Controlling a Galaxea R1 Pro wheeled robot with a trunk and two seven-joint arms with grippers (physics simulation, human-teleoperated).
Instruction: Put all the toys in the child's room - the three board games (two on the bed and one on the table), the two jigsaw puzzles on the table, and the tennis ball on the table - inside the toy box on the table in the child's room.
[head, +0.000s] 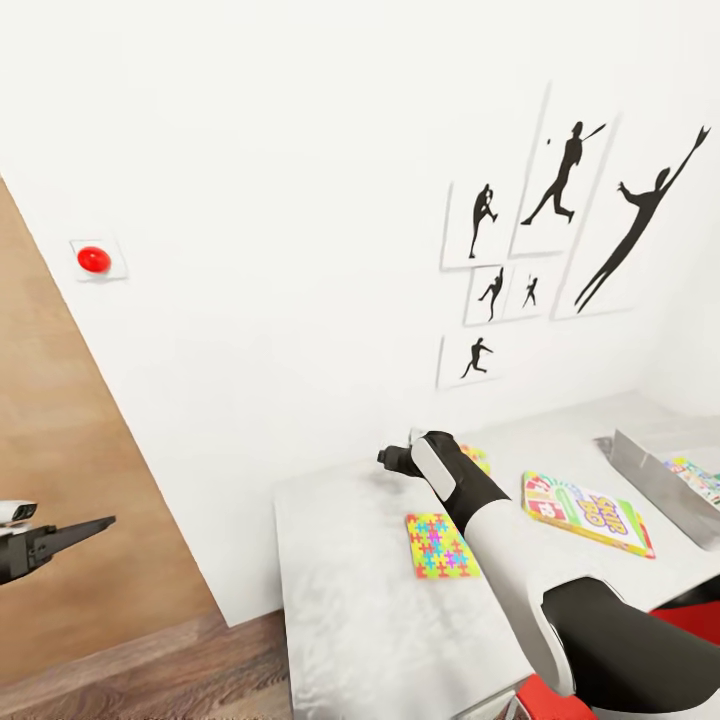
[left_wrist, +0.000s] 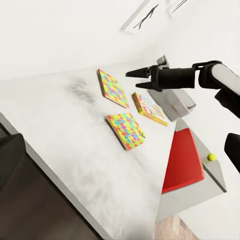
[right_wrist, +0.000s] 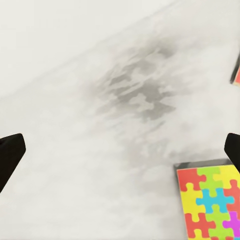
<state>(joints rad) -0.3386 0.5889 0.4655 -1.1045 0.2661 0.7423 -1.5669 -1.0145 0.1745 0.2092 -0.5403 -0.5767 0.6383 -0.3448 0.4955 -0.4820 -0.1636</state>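
Right end effector (left_wrist: 134, 79) extended, apparently open, left end effector (head: 95, 524) low

White wall (head: 300, 150); silhouette pictures (head: 560, 190)

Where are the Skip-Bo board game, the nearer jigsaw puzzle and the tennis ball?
Skip-Bo board game (head: 585, 511), head view, middle of its lid.
Nearer jigsaw puzzle (head: 440, 546), head view, centre of its patterned face.
Tennis ball (left_wrist: 212, 157), left wrist view, centre of the ball.

White-shelled right arm (head: 500, 560) with black joints, tapered black hand (left_wrist: 137, 79) fingers, red trunk panels.
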